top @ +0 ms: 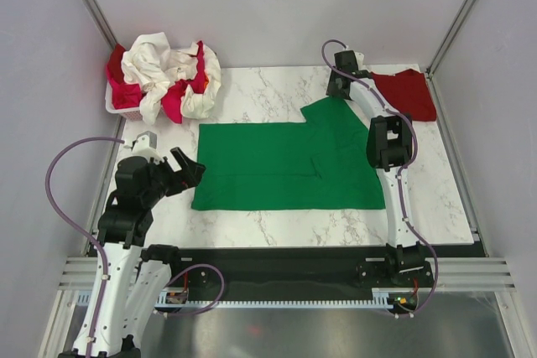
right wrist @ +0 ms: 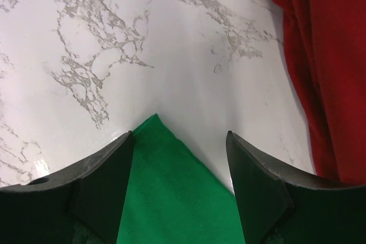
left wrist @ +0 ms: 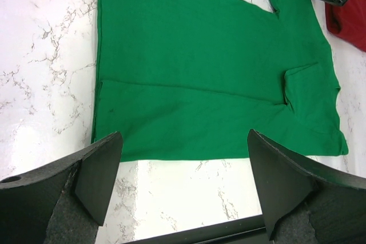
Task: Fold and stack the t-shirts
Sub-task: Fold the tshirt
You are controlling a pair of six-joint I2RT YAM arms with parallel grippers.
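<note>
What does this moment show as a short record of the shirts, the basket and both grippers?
green t-shirt: spread flat mid-table, one sleeve tucked onto the body, the other out
dark red t-shirt: far right corner, not touching the green one
cream-white t-shirt and pinkish red t-shirt: crumpled together in the basket, far left corner
left gripper: open, empty, at the green shirt's left edge
right gripper: open, fingers either side of the outstretched sleeve tip

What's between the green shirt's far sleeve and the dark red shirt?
Bare marble table only; the right wrist view shows that strip between the green sleeve and the dark red shirt. The right pincer is open over the sleeve tip.
</note>
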